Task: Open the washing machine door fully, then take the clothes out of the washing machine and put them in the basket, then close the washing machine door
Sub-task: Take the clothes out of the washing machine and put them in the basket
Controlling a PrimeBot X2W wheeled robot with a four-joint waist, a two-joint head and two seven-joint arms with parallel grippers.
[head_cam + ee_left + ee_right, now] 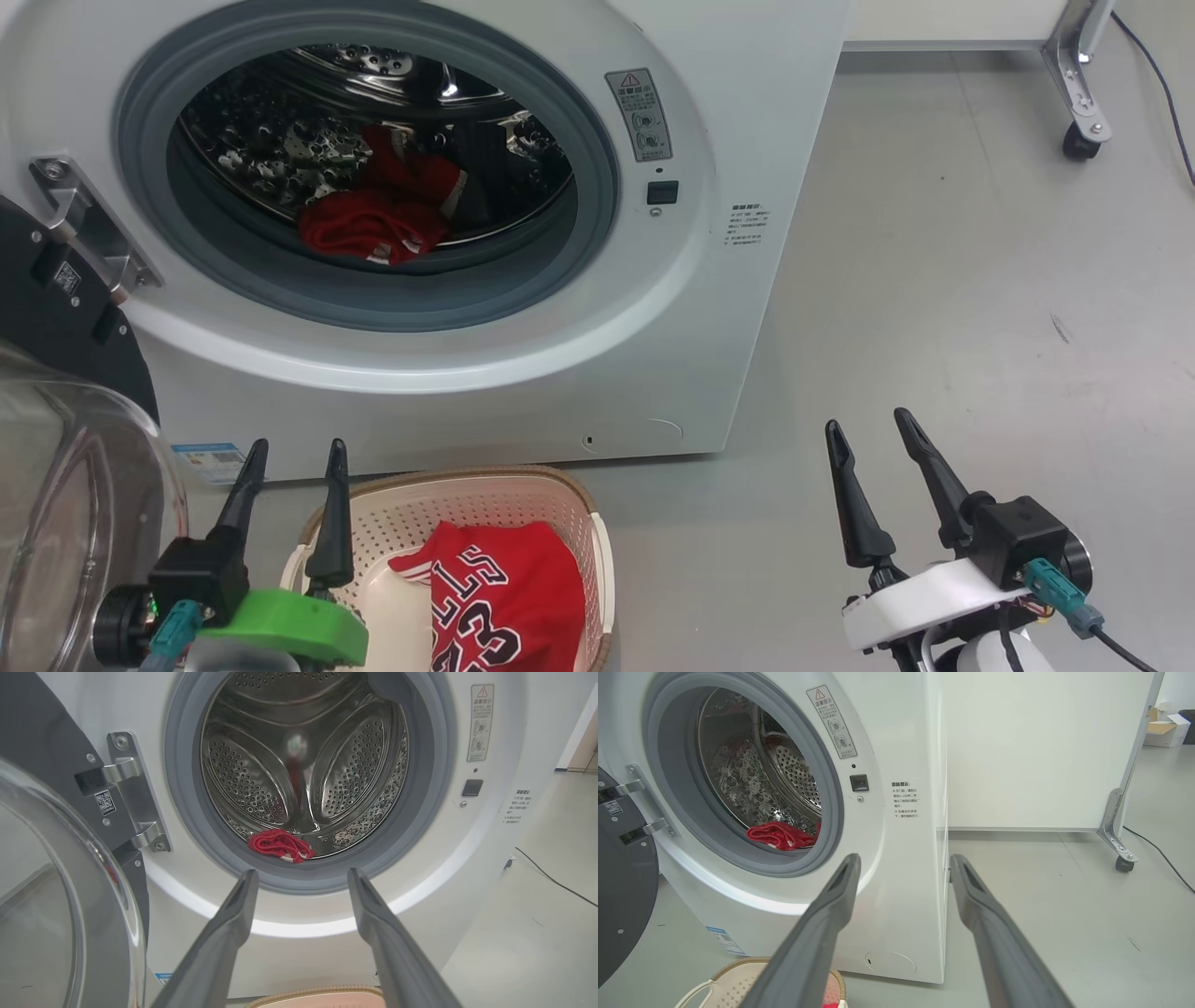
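Note:
The white washing machine [747, 140] stands with its black door [56, 317] swung open to the left, glass bowl [46, 905] bulging forward. A red garment [369, 224] lies at the front of the steel drum [299, 765]; the same garment [280, 845] shows in both wrist views [782, 835]. A red jersey [504, 588] with number 23 lies in the cream basket [485, 490] on the floor in front of the machine. My left gripper [297, 448] is open and empty above the basket's left rim. My right gripper [868, 425] is open and empty over bare floor to the right.
Grey floor [980, 280] stretches to the right of the machine. A white panel on a metal foot with a caster [1083, 140] stands at the back right, with a black cable [1167, 93] beside it. Cardboard boxes [1164, 730] sit far off.

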